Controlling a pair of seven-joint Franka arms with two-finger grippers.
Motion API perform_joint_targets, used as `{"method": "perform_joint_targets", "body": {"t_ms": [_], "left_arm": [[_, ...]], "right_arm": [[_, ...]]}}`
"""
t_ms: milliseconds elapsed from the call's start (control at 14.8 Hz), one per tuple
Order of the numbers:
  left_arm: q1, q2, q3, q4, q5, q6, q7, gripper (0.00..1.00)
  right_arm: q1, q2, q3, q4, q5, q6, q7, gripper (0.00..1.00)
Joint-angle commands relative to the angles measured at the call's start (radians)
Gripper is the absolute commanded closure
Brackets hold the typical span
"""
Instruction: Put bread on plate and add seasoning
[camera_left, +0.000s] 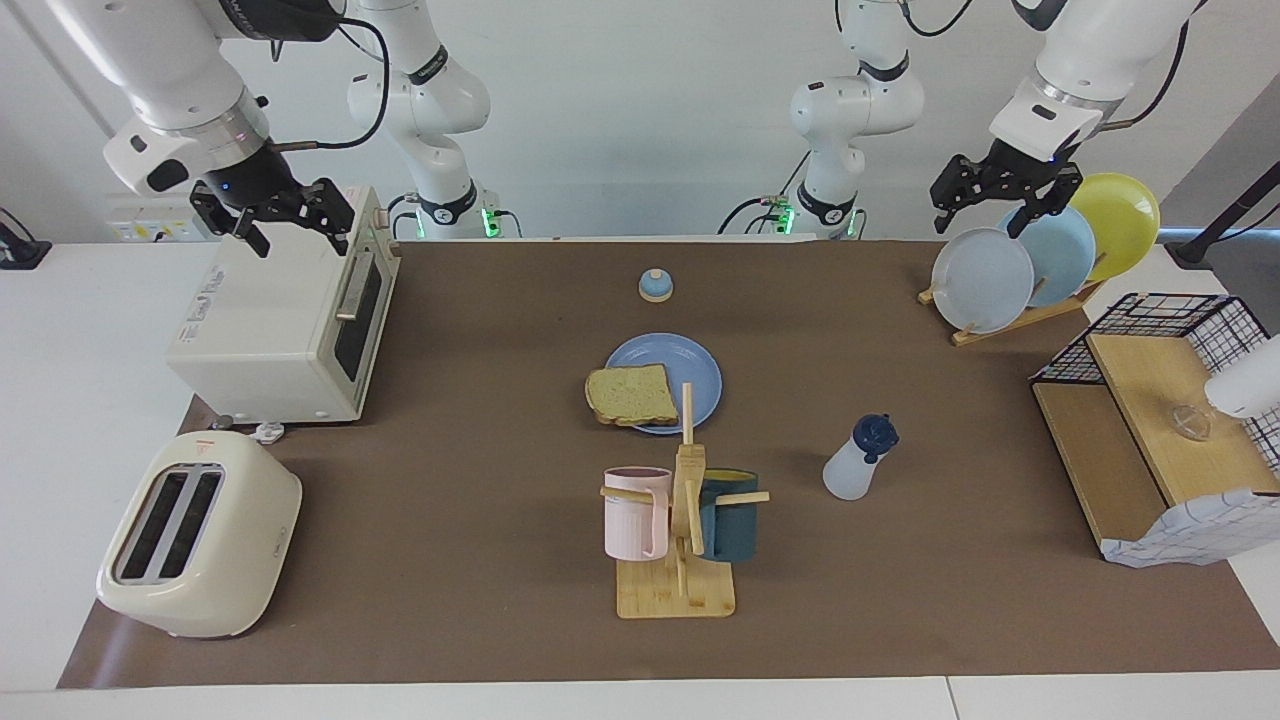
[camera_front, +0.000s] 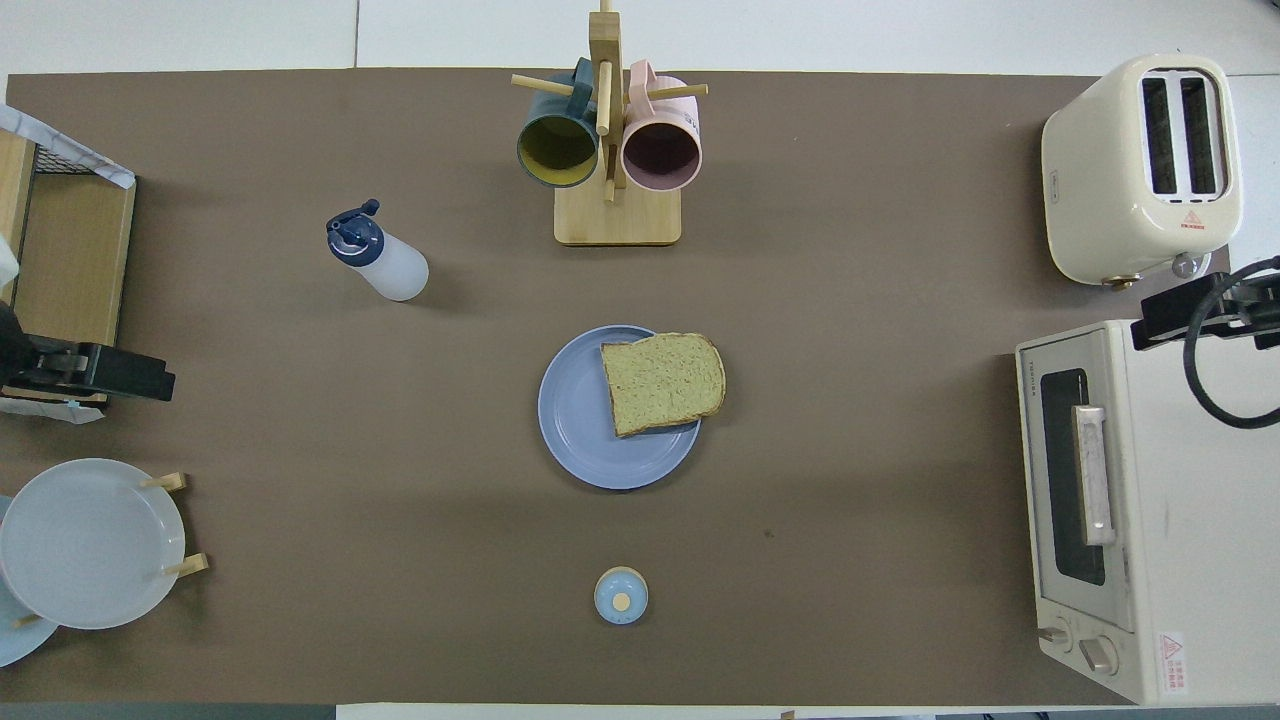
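Bread on plate, seasoning untouched — both grippers raised and empty.

The bread (camera_left: 631, 394) is seen lying on the plate (camera_left: 690, 372) at mid-table, overhanging the rim toward the right arm's end. The seasoning (camera_left: 859, 458) is stood upright on the table (camera_left: 480, 420), well apart from the plate, toward the left arm's end. The left gripper (camera_left: 990, 204) is held spread beside the plate rack (camera_left: 1010, 318); the right gripper (camera_left: 292, 222) is held spread over the toaster oven (camera_left: 280, 320) — nothing gripped.

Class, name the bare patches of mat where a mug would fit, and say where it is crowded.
Free: between plate and oven; between bottle and plate rack; between bell and oven. Crowded: the short gap between the mug tree and the plate.
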Motion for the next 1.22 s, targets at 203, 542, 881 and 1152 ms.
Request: {"method": "perform_joint_targets", "body": {"t_ms": [203,542,881,1152], "left_arm": [[-0.081,0.090,0.065,0.200,0.037,-0.119,0.007,0.00],[-0.066,0.058,0.070,0.113,0.031,-0.066,0.005,0.00],[-0.066,0.064,0.070,0.113,0.025,-0.018,-0.050,0.00],[-0.064,0.061,0.070,0.110,0.025,-0.015,-0.056,0.00]], "right_arm": [[-0.009,-0.022,0.003,-0.028,-0.003,0.017,-0.027,0.00],[-0.009,-0.022,0.003,-0.028,-0.003,0.017,-0.027,0.00],[-0.009,-0.022,0.003,-0.028,-0.003,0.017,-0.027,0.00],[-0.001,-0.022,0.005,-0.028,-0.003,0.017,-0.033,0.00]]}}
